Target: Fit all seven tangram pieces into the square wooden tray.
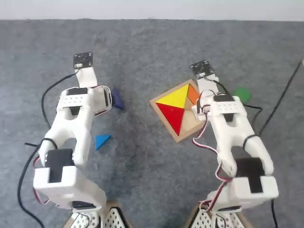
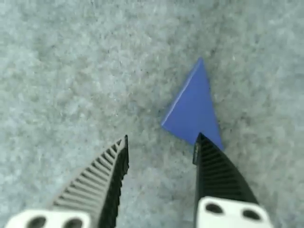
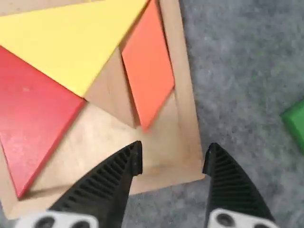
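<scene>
Left fingers (image 2: 216,175) spread, nothing btwn; one tip right at dark blue triangle (image 2: 192,111) on grey table (image 1: 142,52). Right fingers (image 3: 107,183) spread over corner of tray (image 3: 186,118), frame centre-right. Yellow triangle (image 3: 71,42), red triangle (image 3: 33,123), orange pc (image 3: 149,66) in tray. Light blue triangle (image 1: 102,140) lower left; green pc (image 1: 242,94) just right of tray.

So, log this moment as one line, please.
tray: yellow piece, red piece, orange piece in | left gripper: open, at dark blue triangle | right gripper: open, over tray corner | loose: light blue triangle, green piece
</scene>
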